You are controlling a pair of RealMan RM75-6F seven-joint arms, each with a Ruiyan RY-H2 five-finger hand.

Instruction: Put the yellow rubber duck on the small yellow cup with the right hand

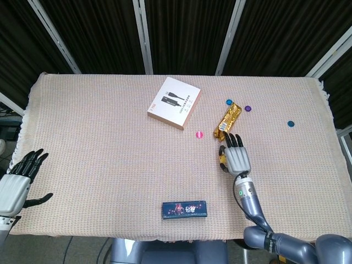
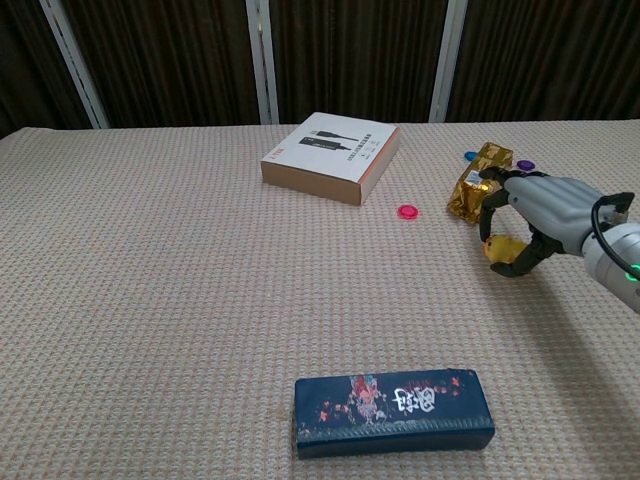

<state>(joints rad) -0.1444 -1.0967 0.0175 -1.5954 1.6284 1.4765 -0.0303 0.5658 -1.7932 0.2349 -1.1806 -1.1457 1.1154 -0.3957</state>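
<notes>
The yellow rubber duck (image 2: pixel 494 243) sits low at the table's right, pressed against the small yellow cup (image 2: pixel 513 260) right under it; the two blur into one yellow lump (image 1: pixel 222 159) in the head view. My right hand (image 2: pixel 545 208) arches over them, fingers (image 2: pixel 492 200) coming down on the far side and the thumb curling under the near side, pinching the duck. From above, the right hand (image 1: pixel 236 157) covers most of both. My left hand (image 1: pixel 14 184) hangs off the table's front left corner, fingers spread, holding nothing.
A gold foil packet (image 2: pixel 478 180) lies just beyond the right hand's fingers. A pink disc (image 2: pixel 407 211) and a white box (image 2: pixel 330 157) lie further left. A dark blue box (image 2: pixel 393 410) lies near the front edge. Small blue and purple discs (image 1: pixel 247 108) dot the far right.
</notes>
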